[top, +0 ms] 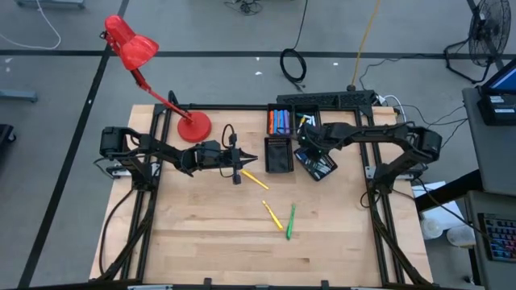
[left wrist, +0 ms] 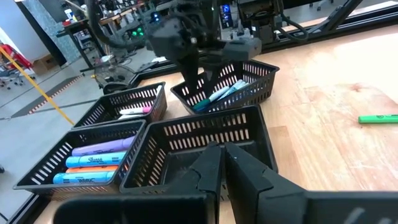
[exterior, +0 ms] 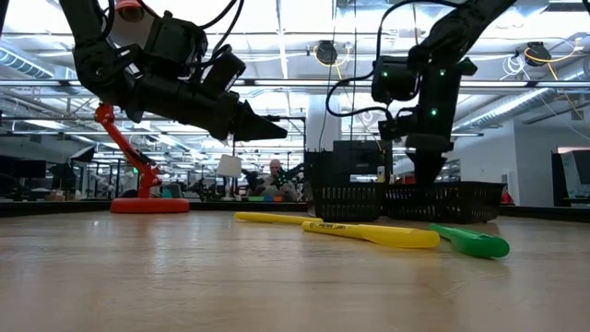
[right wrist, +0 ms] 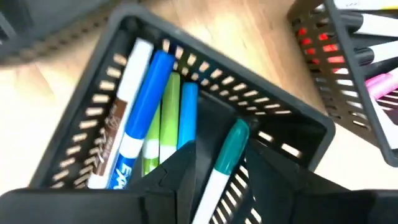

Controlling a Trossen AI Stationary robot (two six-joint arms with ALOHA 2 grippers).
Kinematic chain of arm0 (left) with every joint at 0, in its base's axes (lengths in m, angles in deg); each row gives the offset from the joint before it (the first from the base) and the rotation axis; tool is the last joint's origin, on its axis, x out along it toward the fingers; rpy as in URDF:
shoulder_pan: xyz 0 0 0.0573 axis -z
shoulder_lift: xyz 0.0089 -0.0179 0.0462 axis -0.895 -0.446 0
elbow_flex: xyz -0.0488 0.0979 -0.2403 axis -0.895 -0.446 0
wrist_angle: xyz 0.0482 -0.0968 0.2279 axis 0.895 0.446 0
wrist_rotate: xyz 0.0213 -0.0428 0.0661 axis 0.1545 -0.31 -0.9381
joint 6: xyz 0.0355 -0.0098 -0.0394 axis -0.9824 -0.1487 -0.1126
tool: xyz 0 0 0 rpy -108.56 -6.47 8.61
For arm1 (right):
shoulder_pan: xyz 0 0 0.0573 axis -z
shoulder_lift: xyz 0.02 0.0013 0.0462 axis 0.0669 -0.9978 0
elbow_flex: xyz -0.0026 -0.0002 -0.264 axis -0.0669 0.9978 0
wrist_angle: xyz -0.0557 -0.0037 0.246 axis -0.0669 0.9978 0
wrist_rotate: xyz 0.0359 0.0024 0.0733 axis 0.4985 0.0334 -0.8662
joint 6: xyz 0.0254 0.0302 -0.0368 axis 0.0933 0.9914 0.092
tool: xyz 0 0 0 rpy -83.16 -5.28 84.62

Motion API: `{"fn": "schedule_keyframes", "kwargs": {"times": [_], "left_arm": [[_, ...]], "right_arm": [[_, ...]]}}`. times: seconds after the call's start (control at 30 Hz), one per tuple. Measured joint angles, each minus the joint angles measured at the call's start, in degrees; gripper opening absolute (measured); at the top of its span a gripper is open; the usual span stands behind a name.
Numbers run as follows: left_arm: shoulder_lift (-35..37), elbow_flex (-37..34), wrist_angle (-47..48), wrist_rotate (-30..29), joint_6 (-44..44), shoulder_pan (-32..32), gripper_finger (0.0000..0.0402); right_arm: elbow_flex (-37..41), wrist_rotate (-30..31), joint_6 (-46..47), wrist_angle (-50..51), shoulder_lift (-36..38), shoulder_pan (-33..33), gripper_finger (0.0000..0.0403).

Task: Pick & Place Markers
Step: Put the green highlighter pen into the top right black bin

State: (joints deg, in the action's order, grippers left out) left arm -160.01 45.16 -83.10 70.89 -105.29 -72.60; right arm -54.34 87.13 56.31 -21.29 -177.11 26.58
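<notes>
High view, table: I see a wooden table (top: 201, 250) carrying both arms, a red lamp (top: 137, 56) at its far left corner and black mesh baskets at the far middle.
Left arm: I find it stretched toward the centre, its left gripper (top: 251, 159) hanging above the wood just beside the empty basket (top: 278, 155); the fingers (left wrist: 208, 174) are pressed together with nothing between them.
Right arm: I find it reaching in over the tilted basket (top: 318, 165), with the right gripper (right wrist: 217, 171) down inside it.
Right pincer: I see the dark fingers (right wrist: 180, 171) standing a little apart on either side of a teal marker (right wrist: 225, 158); whether they are pressing on it I cannot tell.
Tilted basket: in the right wrist view I count a white marker (right wrist: 118, 127), a blue marker (right wrist: 143, 118), two green markers (right wrist: 168, 118) and a second blue one lying side by side next to the teal one.
Far basket: holds orange, blue and purple markers (left wrist: 93, 162) in a row.
Loose markers: three lie on bare wood well apart from the baskets, a yellow marker (top: 255, 180) nearest the left gripper, another yellow marker (top: 272, 214), and a green marker (top: 289, 221) just beside it.
</notes>
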Motion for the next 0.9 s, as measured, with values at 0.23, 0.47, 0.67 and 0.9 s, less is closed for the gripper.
{"fn": "schedule_keyframes", "kwargs": {"times": [0.23, 0.47, 0.67, 0.9], "left_arm": [[0.0, 0.0, 0.2, 0.0, 0.6, 0.0, 0.0026], [0.0, 0.0, 0.6, 0.0, 1.3, 0.0, 0.0026], [0.0, 0.0, 0.6, 0.0, 1.3, 0.0, 0.0026], [0.0, 0.0, 0.5, 0.0, 1.3, 0.0, 0.0026]], "right_arm": [[0.0, 2.9, -0.9, 0.7, -3.8, 0.5, 0.0096], [-0.3, -0.9, -0.8, 1.6, -10.1, 0.5, 0.008], [-0.3, -8.8, 1.2, 1.4, -10.6, 0.8, 0.0086], [-0.2, -17.2, 2.2, -0.4, -8.2, 1.7, 0.0088]]}}
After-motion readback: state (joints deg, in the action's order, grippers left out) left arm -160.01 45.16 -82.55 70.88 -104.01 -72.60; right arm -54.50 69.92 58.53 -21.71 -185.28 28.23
